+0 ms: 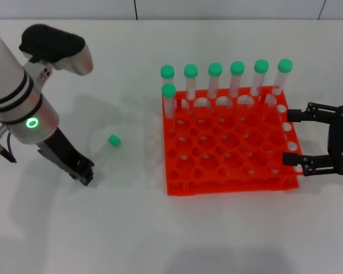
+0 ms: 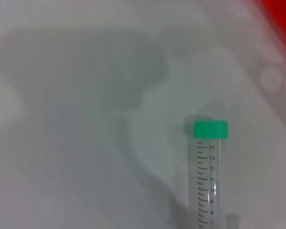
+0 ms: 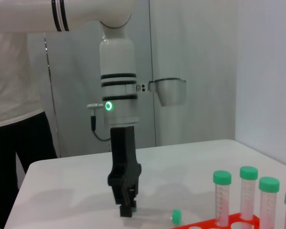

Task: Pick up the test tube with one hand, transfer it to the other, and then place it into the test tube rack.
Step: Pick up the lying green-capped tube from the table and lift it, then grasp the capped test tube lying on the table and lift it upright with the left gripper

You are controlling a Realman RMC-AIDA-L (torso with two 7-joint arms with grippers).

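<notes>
The test tube (image 1: 107, 149) lies flat on the white table, left of the rack, its green cap pointing toward the rack. It also shows in the left wrist view (image 2: 210, 176) and its cap in the right wrist view (image 3: 176, 216). My left gripper (image 1: 84, 173), on the white arm with the green ring, points down at the table right at the tube's bottom end; it shows in the right wrist view (image 3: 127, 210). The orange-red test tube rack (image 1: 228, 157) stands mid-right. My right gripper (image 1: 293, 137) is open and empty beside the rack's right edge.
Several green-capped tubes (image 1: 237, 80) stand upright in the rack's back row, and one more (image 1: 168, 100) stands in the second row at the left. A person in a white top (image 3: 14, 95) stands behind the table.
</notes>
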